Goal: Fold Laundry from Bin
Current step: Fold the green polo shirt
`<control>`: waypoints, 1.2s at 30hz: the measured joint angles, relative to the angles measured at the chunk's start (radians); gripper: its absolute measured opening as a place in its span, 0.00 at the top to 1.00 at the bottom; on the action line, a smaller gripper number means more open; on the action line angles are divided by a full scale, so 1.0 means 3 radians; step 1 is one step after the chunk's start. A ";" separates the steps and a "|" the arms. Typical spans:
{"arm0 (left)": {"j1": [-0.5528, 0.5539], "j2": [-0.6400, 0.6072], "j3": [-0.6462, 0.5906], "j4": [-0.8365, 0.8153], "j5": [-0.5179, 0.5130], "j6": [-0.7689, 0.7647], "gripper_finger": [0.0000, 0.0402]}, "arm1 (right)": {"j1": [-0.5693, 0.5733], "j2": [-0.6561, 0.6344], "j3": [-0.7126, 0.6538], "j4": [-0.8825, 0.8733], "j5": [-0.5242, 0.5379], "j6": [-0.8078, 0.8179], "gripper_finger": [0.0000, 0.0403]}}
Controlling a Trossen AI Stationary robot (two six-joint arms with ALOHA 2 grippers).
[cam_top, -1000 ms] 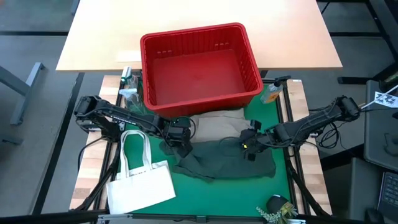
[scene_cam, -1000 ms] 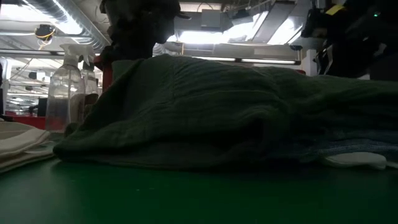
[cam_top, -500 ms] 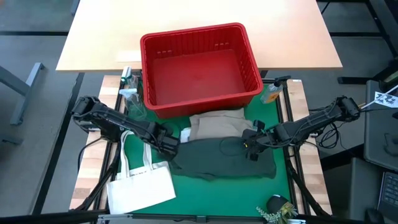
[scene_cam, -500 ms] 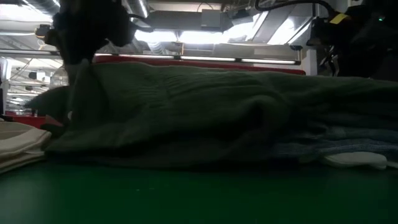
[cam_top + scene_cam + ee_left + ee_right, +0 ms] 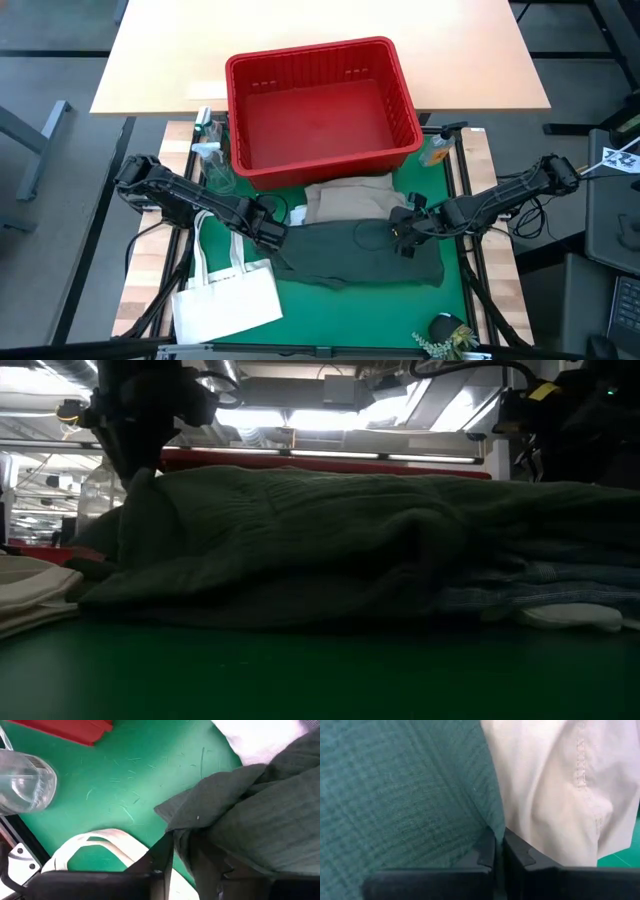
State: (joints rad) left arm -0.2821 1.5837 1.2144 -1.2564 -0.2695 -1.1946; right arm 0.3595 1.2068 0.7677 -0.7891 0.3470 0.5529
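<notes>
Laundry lies in front of the red bin [image 5: 322,110] on the green surface [image 5: 340,315]: from above we see a dark green garment [image 5: 365,252] spread flat, with a beige garment [image 5: 345,200] between it and the bin's near wall. The left claw [image 5: 271,232] sits at the green garment's left edge, just beside a white tote bag [image 5: 225,295]; the right claw [image 5: 402,230] rests on the cloth near its upper right corner. From surface height, we see the green garment [image 5: 330,550] as a low mound topping a stack, with what seems to be pale blue cloth [image 5: 530,598] under its right side, though the light there is poor. Past the left wrist, the left claw [image 5: 182,857] has its fingers narrowly parted around a fold of the green garment [image 5: 250,815], near a clear spray bottle [image 5: 25,787]. Past the right wrist, the right claw [image 5: 499,851] is pinched together on the green garment's edge [image 5: 405,795], right where it meets the beige garment [image 5: 555,785].
</notes>
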 joint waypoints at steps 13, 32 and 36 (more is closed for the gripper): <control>0.0000 0.0000 -0.0003 -0.0167 0.0165 -0.0032 0.58 | -0.0001 0.0000 -0.0001 0.0000 -0.0086 -0.0001 0.85; -0.0076 -0.0009 -0.0005 -0.0838 0.0199 -0.0182 0.57 | -0.0003 0.0000 -0.0003 -0.0023 -0.0453 -0.0028 0.50; -0.0217 -0.0009 -0.0005 -0.0387 0.0277 -0.0170 0.57 | -0.0002 0.0000 -0.0003 -0.0140 -0.0553 -0.0028 0.51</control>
State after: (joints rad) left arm -0.3472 1.5810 1.2129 -1.3724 -0.1865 -1.2455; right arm 0.3588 1.2068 0.7670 -0.8309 0.1810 0.5446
